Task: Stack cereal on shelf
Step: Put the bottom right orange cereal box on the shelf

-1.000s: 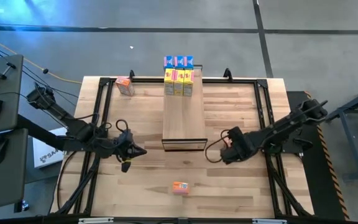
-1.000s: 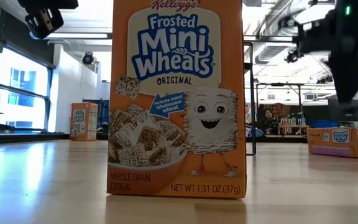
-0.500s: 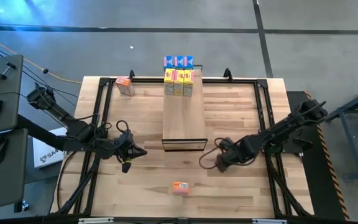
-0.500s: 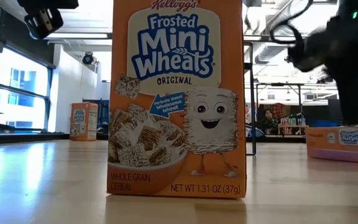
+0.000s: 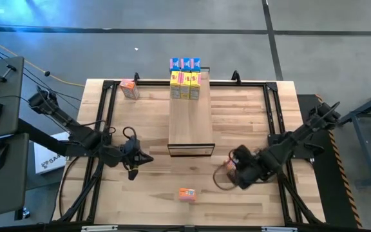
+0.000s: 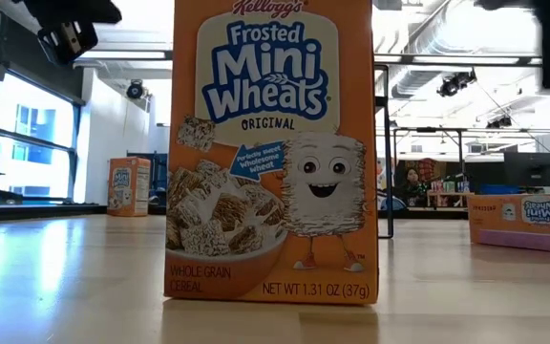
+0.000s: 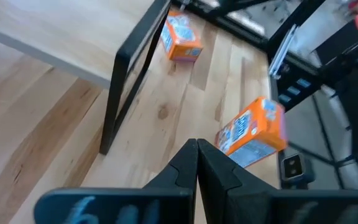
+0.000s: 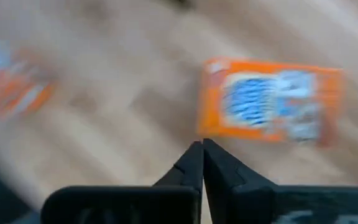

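Six cereal boxes (image 5: 185, 77) stand on the shelf's (image 5: 190, 125) far end; two boxes are before it.

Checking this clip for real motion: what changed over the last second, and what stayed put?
The right gripper swung away from the shelf toward the table's near edge, rising over an orange box, fingers shut and empty. Nothing was picked up or released. The left gripper barely shifted, also shut. The boxes on the shelf's far end and the orange box at the far left corner stayed put.
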